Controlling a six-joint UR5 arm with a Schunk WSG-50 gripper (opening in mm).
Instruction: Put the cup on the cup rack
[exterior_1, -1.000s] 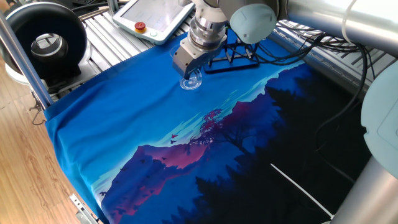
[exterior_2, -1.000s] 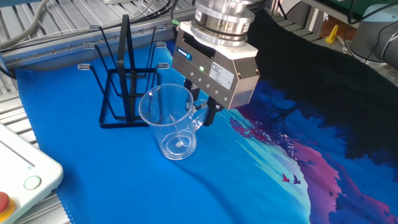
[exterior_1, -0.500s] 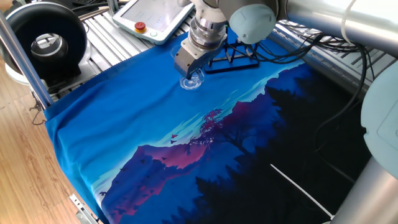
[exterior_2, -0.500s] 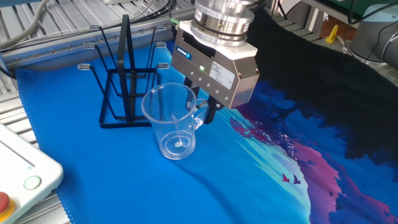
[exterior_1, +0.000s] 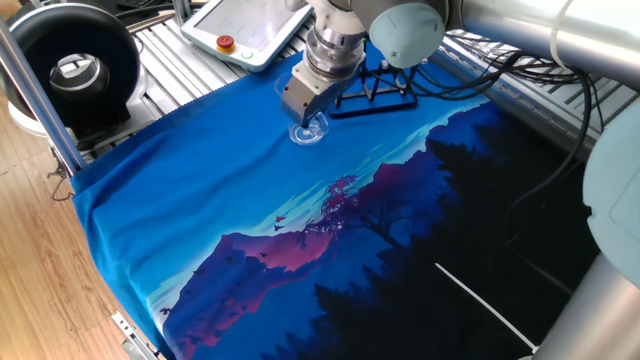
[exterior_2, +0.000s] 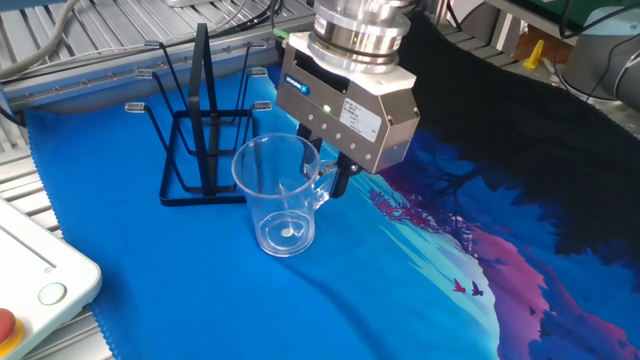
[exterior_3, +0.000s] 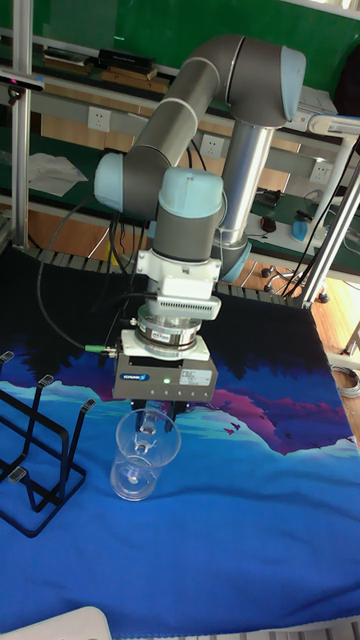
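Observation:
The cup (exterior_2: 278, 200) is a clear glass mug standing on the blue cloth, its handle turned toward my gripper (exterior_2: 335, 178). The gripper comes straight down beside it, and its dark fingers are shut on the handle. The cup rack (exterior_2: 200, 130), black wire with thin upright pegs, stands just behind and to the left of the cup. In one fixed view the cup (exterior_1: 309, 130) sits under the gripper (exterior_1: 315, 112), with the rack (exterior_1: 375, 92) right behind. In the tall view the cup (exterior_3: 142, 455) stands below the gripper (exterior_3: 152, 425), and the rack (exterior_3: 35, 450) is at the left.
A white pendant (exterior_1: 250, 25) with a red button lies beyond the cloth's far corner. A black round device (exterior_1: 75, 70) stands at the far left. Cables (exterior_1: 480, 70) run behind the rack. The printed cloth (exterior_1: 300, 230) covers the table.
The cup has shifted slightly toward the gripper and stands more upright. The gripper has crept a little the same way.

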